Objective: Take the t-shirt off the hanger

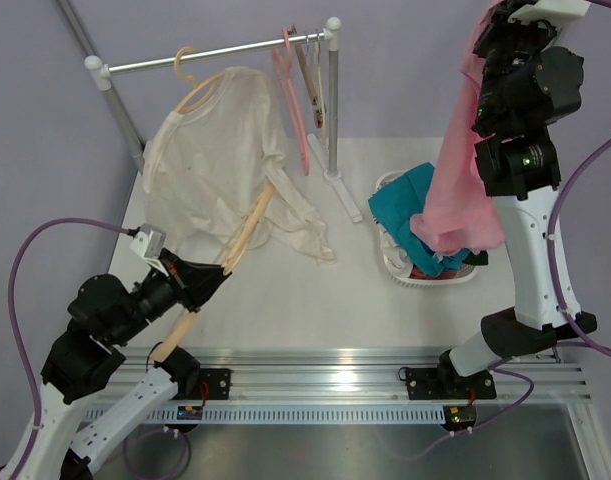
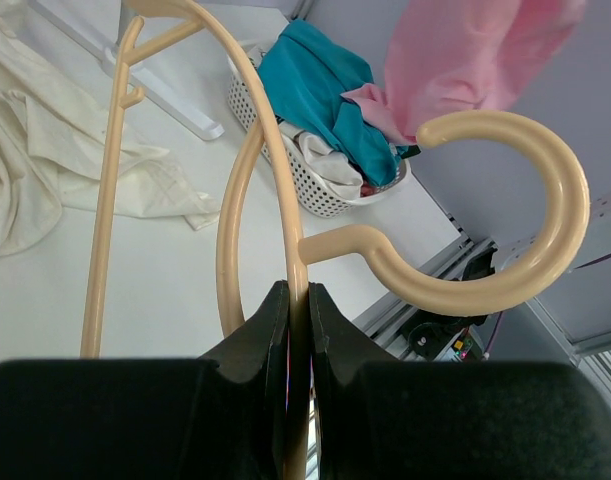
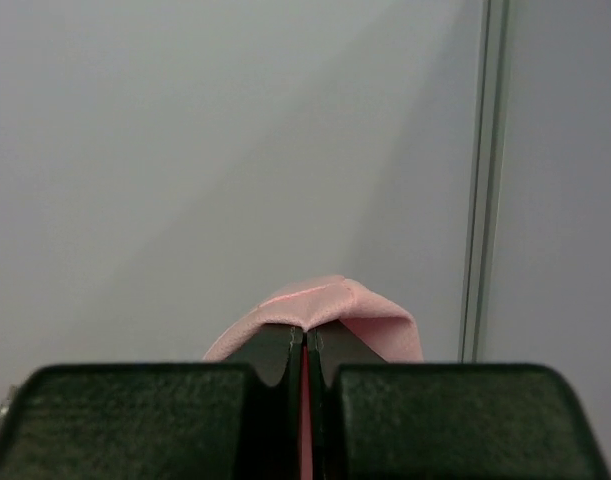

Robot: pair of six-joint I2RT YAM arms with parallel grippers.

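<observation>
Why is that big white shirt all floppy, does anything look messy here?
Yes. The cream-white shirt has half slipped off its peach hanger on the rail and trails crumpled onto the table. Clothes also spill over the rim of the white basket.

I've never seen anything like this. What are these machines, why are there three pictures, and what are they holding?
These are two robot arms bolted at the near edge of a white table. The wide picture comes from a camera above and behind them; the other two come from small cameras on each wrist.

The left hand is shut on a pale tan hanger, which is bare. The right hand, raised high, pinches a pink t-shirt that hangs down over a white basket holding a teal garment.

A cream shirt hangs from a rail, trailing onto the table, with spare hangers beside it.
</observation>
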